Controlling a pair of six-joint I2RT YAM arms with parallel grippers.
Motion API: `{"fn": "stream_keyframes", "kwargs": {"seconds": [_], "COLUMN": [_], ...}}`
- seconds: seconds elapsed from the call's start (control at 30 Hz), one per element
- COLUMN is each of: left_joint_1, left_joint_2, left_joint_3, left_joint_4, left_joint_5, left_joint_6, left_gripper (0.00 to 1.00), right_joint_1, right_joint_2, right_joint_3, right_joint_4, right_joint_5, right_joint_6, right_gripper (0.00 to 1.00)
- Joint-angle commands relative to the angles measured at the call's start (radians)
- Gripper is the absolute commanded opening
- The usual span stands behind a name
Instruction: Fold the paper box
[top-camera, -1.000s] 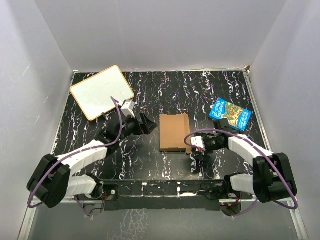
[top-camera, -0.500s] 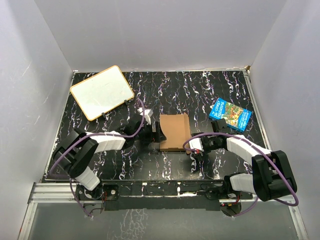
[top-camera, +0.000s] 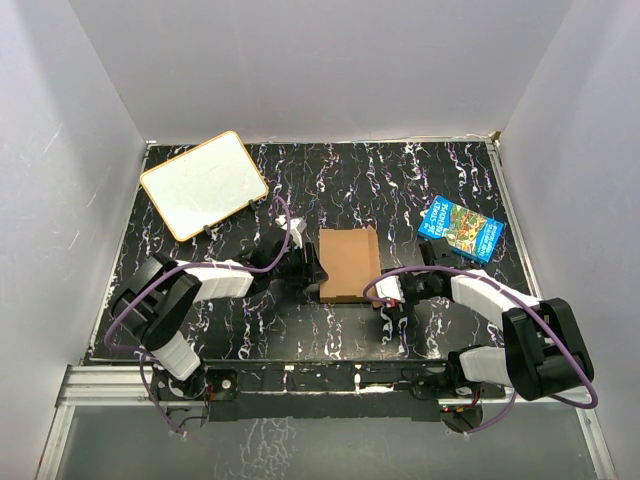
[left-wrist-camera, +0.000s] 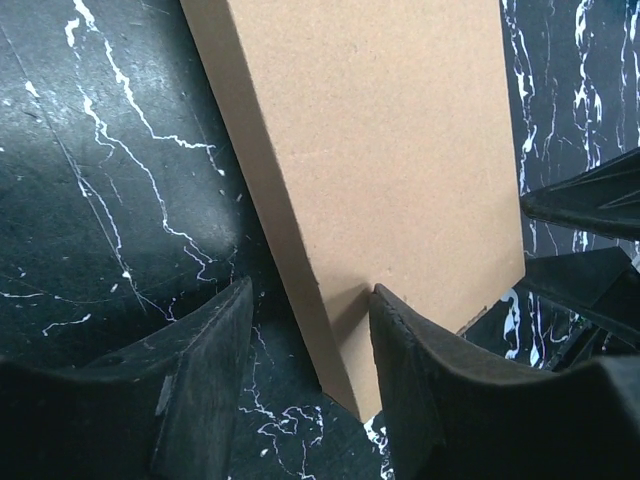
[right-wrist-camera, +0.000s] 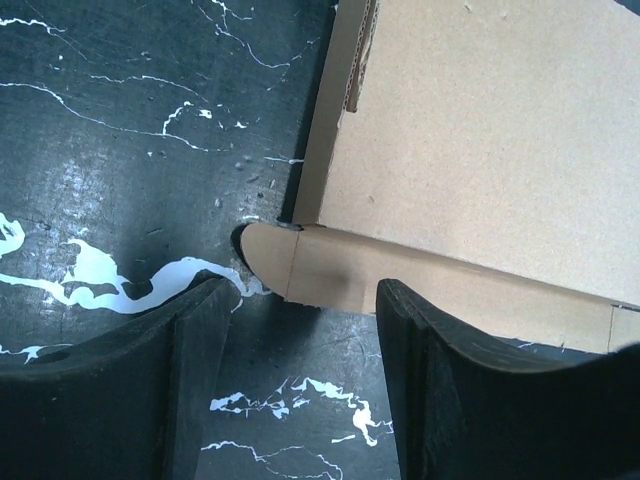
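The paper box (top-camera: 348, 262) is a flat brown cardboard piece lying mid-table. My left gripper (top-camera: 308, 272) is low at its left edge. In the left wrist view the box (left-wrist-camera: 400, 150) has its near left edge between my open fingers: the right fingertip (left-wrist-camera: 400, 330) touches the top face, while the left fingertip (left-wrist-camera: 225, 330) stands off the side wall over the table. My right gripper (top-camera: 388, 297) is at the box's near right corner. There the rounded flap (right-wrist-camera: 300, 265) of the box (right-wrist-camera: 480, 150) lies just ahead of the open right gripper (right-wrist-camera: 302, 290), nothing held.
A white board with an orange rim (top-camera: 203, 185) leans at the back left. A blue printed box (top-camera: 463, 228) lies at the right. The black marbled table (top-camera: 400, 180) is walled by white panels on three sides.
My left arm came down to the box's left edge, and its jaws narrowed. The right gripper edged closer to the box's corner and narrowed a little.
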Motion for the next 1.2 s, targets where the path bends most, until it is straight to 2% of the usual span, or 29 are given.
{"fn": "stream_keyframes", "kwargs": {"seconds": [0.0, 0.27, 0.7, 1.17], "left_joint_1": [0.005, 0.023, 0.044, 0.047], "left_joint_2": [0.012, 0.015, 0.027, 0.035], "left_joint_3": [-0.022, -0.041, -0.065, -0.051], "left_joint_4": [-0.052, -0.052, -0.021, -0.026], "left_joint_5": [-0.012, -0.007, 0.028, 0.051], "left_joint_6": [-0.002, -0.013, -0.022, -0.005], "left_gripper": [0.45, 0.39, 0.38, 0.39], "right_joint_1": [0.022, 0.044, 0.045, 0.044], "right_joint_2": [0.010, 0.012, 0.000, 0.021], "right_joint_3": [-0.005, -0.008, 0.024, 0.037], "right_joint_4": [0.059, 0.102, 0.162, 0.179], "right_joint_5": [-0.037, -0.021, -0.015, -0.026], "right_joint_6": [-0.004, 0.042, 0.210, 0.286], "right_gripper": [0.63, 0.56, 0.31, 0.10]}}
